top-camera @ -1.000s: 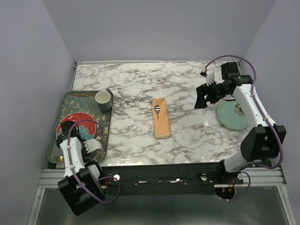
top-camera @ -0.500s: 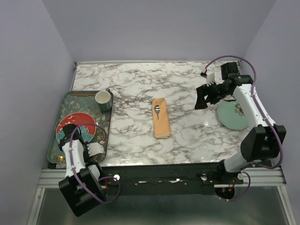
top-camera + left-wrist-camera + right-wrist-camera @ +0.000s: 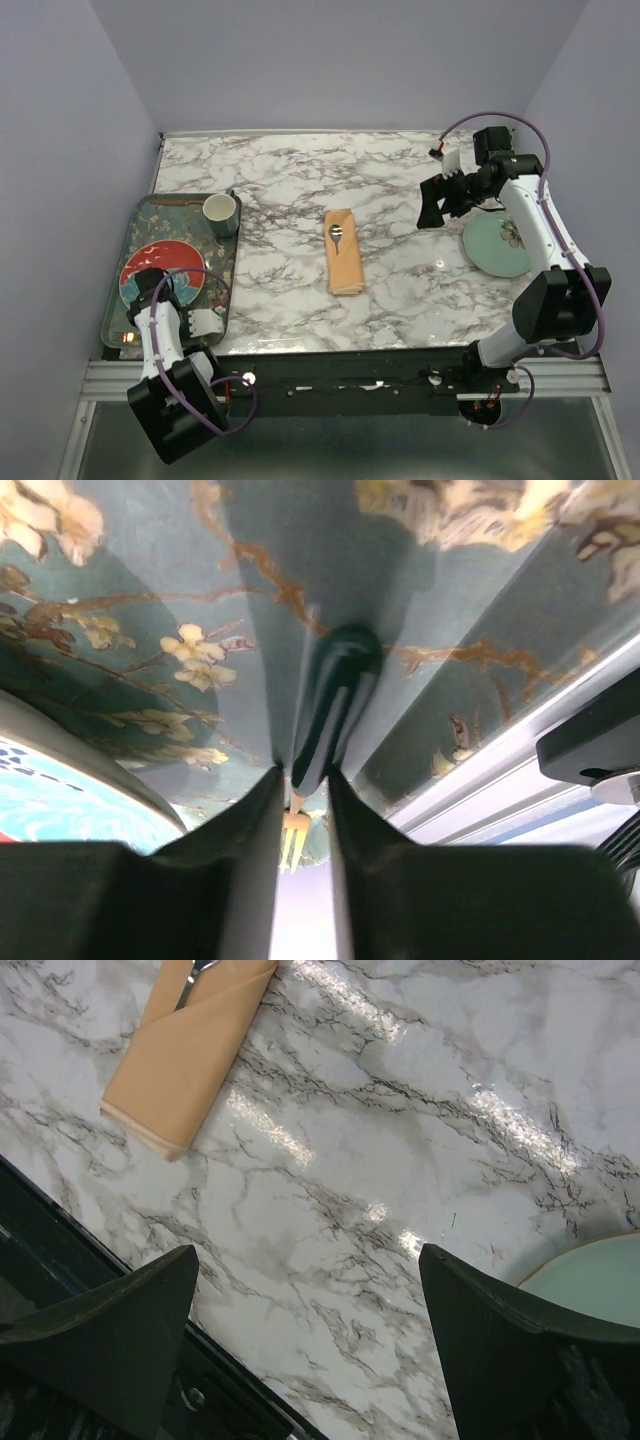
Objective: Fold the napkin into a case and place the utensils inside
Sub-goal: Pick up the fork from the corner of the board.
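The napkin is folded into a narrow peach-orange case [image 3: 345, 258] in the middle of the marble table, with a spoon head [image 3: 337, 232] sticking out of its far end. It also shows in the right wrist view [image 3: 185, 1055]. My left gripper [image 3: 132, 330] is low over the near left corner of the patterned tray [image 3: 228, 262]. In the left wrist view this gripper [image 3: 302, 785] is shut on a fork [image 3: 335, 695] with a dark green handle, its gold tines between the fingers. My right gripper [image 3: 435, 205] is open and empty above the table, right of the case.
On the tray stand a grey cup [image 3: 220, 212] and a red patterned plate [image 3: 160, 272]. A pale green plate [image 3: 497, 245] lies at the right, also in the right wrist view [image 3: 590, 1280]. The metal rail [image 3: 350, 375] runs along the near edge.
My left arm has come down a little over the tray. My right gripper has shifted slightly up.
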Controlling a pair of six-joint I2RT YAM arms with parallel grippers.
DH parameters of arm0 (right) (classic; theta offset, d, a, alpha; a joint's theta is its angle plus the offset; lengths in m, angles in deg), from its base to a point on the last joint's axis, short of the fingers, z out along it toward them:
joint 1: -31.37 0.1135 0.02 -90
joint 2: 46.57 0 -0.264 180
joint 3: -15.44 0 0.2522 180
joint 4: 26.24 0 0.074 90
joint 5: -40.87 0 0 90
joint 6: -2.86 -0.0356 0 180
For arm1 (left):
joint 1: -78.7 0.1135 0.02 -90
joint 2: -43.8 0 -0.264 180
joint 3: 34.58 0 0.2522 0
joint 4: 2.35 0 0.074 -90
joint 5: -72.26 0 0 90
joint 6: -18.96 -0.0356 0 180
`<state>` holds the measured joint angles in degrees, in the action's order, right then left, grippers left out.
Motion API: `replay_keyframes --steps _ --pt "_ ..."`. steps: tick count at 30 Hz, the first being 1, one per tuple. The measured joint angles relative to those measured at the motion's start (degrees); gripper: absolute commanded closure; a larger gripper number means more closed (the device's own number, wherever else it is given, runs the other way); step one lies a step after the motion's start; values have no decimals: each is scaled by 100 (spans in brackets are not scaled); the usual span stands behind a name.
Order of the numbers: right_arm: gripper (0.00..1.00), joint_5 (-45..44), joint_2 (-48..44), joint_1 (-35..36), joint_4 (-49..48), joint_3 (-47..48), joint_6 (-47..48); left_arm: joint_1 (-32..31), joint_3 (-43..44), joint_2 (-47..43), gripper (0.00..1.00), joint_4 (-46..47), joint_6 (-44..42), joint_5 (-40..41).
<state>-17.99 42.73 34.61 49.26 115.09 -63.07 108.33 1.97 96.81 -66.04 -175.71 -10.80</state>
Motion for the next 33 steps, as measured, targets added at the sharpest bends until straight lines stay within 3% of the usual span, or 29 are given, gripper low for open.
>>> replay_keyframes --steps 10,24,33 --pt "0 -9 96 2 52 20 -4 4 192 -533 100 -420 -273 -793" --pt "0 -2 116 0 76 68 -70 4 1040 -1082 100 -684 -299 -1685" --pt "0 2 96 0 85 83 -181 -315 2258 -949 100 -721 275 -2505"
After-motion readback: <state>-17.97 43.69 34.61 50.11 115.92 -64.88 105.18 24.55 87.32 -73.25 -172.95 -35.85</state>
